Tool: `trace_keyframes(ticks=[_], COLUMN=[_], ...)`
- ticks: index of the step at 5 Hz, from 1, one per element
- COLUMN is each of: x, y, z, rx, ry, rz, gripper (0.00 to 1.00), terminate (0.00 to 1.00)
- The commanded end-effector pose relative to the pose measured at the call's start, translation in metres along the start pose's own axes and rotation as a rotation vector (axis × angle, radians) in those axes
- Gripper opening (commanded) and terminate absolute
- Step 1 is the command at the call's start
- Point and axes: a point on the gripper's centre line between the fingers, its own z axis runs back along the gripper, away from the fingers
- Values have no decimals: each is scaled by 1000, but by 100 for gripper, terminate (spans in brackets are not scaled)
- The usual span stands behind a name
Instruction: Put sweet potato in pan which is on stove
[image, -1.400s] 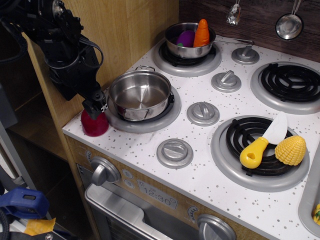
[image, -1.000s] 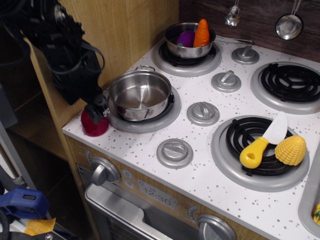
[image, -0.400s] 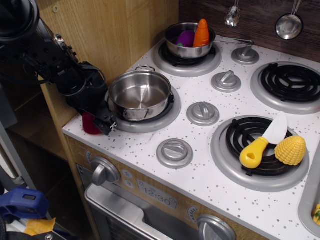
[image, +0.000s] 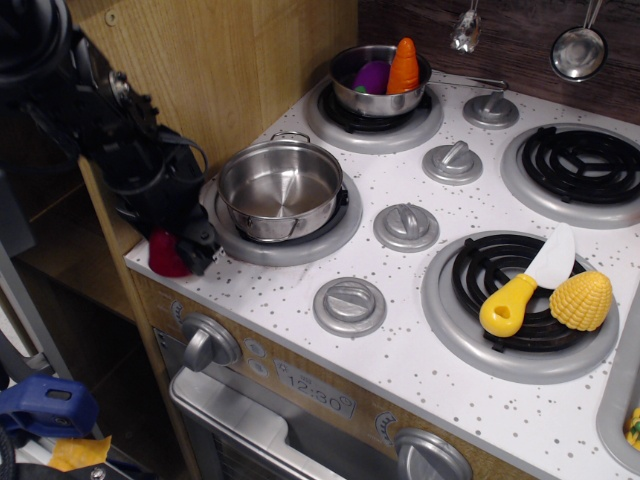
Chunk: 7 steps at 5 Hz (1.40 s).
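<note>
- Gripper (image: 190, 245) sits low at the stove's (image: 400, 330) front-left corner, just left of the pan (image: 280, 188).
- Sweet potato (image: 165, 255) lies against it at that corner; whether it's clamped can't be told.
- Pan empty.

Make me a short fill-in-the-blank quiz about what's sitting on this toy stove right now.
1. The large shiny steel pot on the front left burner holds ____.
2. The orange carrot stands in the small steel pot beside a ____ toy.
3. The yellow-handled toy knife lies on a burner next to a yellow ____.
4. The black gripper is at the dark red toy vegetable, at the stove's front ____ corner.

Missing words: nothing; purple; corn; left
</note>
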Motion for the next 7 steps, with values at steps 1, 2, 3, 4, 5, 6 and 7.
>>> trace_keyframes(ticks=[1,2,3,4,5,6,7], x=[17,37,61,79,89,95,98], y=[6,6,2,-5,-14,-19,-23], z=[52,68,70,60,50,31,20], rx=[136,157,121,92,69,37,8], ry=[-13,-54,-121,-167,-201,-228,-240], rz=[-37,-86,-121,-147,-160,-169,-177], gripper=[0,0,0,0,0,0,100], terminate=[0,0,0,0,0,0,0])
